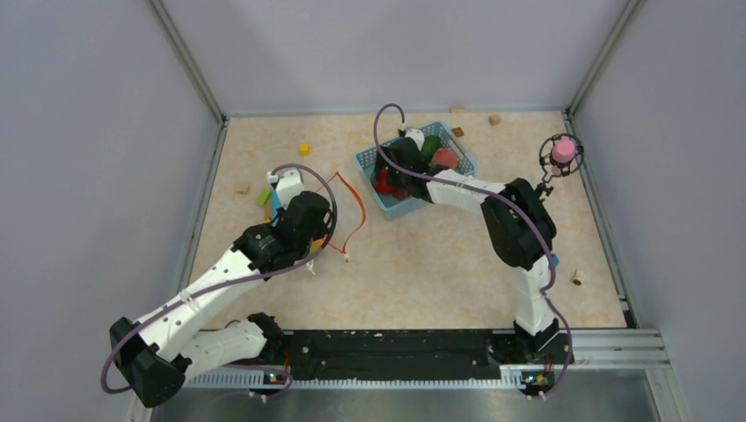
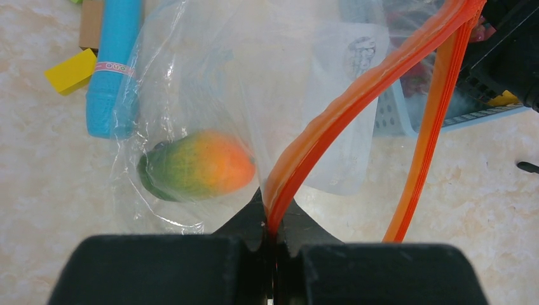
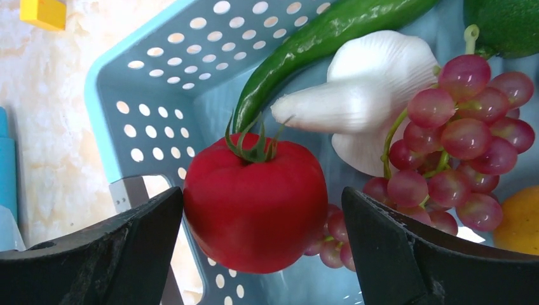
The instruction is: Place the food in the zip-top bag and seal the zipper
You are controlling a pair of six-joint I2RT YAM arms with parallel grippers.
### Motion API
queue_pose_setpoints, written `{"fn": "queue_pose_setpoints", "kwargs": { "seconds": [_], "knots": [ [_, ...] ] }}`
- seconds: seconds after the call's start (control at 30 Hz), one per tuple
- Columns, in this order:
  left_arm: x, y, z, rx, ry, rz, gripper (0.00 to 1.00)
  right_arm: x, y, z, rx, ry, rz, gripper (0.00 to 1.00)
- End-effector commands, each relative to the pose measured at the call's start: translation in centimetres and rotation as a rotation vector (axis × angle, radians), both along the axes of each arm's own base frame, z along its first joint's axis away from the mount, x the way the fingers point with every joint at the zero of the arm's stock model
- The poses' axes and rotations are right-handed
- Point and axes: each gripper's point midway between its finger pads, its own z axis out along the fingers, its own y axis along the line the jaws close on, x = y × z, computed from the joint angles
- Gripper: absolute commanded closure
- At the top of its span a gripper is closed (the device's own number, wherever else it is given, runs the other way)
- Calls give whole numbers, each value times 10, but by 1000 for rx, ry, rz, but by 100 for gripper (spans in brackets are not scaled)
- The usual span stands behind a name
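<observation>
Here, the left tool (image 2: 273, 236) is clamped on the thin orange-red zipper strip (image 2: 356, 89) of the clear crinkly plastic bag (image 2: 254, 63), left of the counter's (image 1: 422, 272) middle, mouth facing right (a yellow-green mango (image 2: 200, 164) inside). The right tool (image 3: 262, 206) gapes around a red tomato (image 3: 254, 184) in the light-blue mesh basket (image 3: 159, 95) by the far edge; open counter lies toward the near edge.
</observation>
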Motion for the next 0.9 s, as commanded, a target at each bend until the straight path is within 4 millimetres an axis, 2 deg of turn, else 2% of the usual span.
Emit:
{"fn": "queue_pose_setpoints", "kwargs": {
  "seconds": [0.0,0.2,0.27,0.37,0.47,0.6,0.73,0.87],
  "knots": [
    [5,-1,1,-6,-20,7,100,14,7,8,42,-13,-17,8],
    [5,-1,0,-9,-22,6,100,17,8,-5,38,0,-26,13],
    [5,-1,0,-9,-22,5,100,18,7,-6,37,-8,-34,19],
    [5,-2,0,-9,-20,0,100,17,7,-1,43,-25,-24,34],
    [5,-3,0,-12,-21,0,100,16,8,17,48,-67,10,45],
    [4,-3,0,-19,-20,-6,100,8,-2,47,50,-122,13,51],
    [3,-6,0,-28,-16,-18,100,-11,-18,81,91,-205,18,52],
    [3,-6,1,-33,-20,-20,100,-41,-13,123,182,-313,148,53]
  ]
}}
